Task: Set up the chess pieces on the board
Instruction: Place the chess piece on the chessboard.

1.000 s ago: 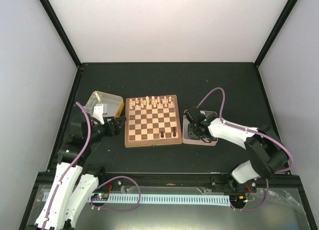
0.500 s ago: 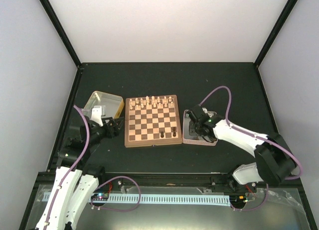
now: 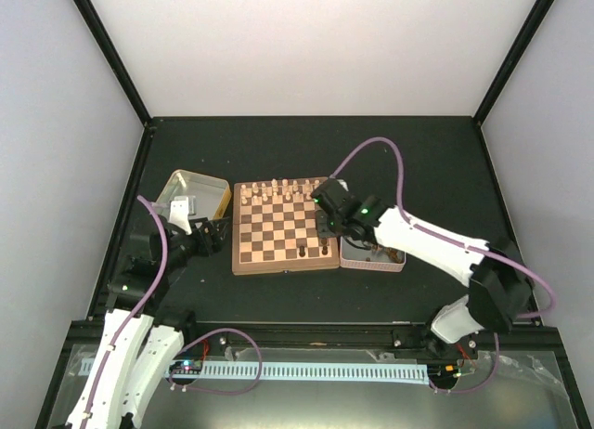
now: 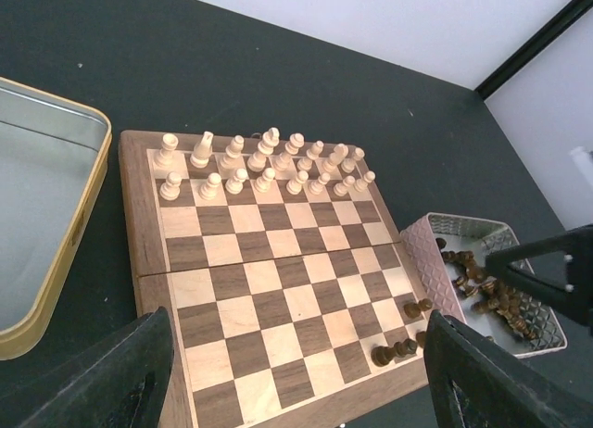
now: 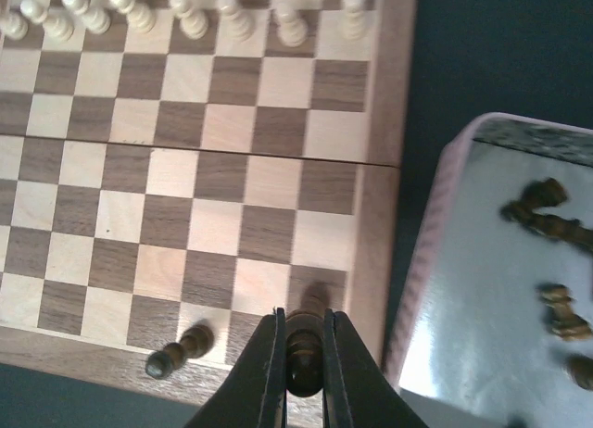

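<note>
The right end effector point(image 5: 301, 377) was clamped on a tiny, dark brown turned chess piece point(image 5: 302, 346). Another dark piece point(image 5: 179, 351) sat just left of it. The left end effector point(image 3: 221, 232) had its fingers apart.

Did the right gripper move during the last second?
Yes. In the top view the right gripper swung left, from over the pink tin to over the board at its right edge, carrying a dark chess piece.

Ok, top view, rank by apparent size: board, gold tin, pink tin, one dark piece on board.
1. Board
2. Gold tin and pink tin: alike, pink partly hidden by the arm
3. Dark piece
</note>
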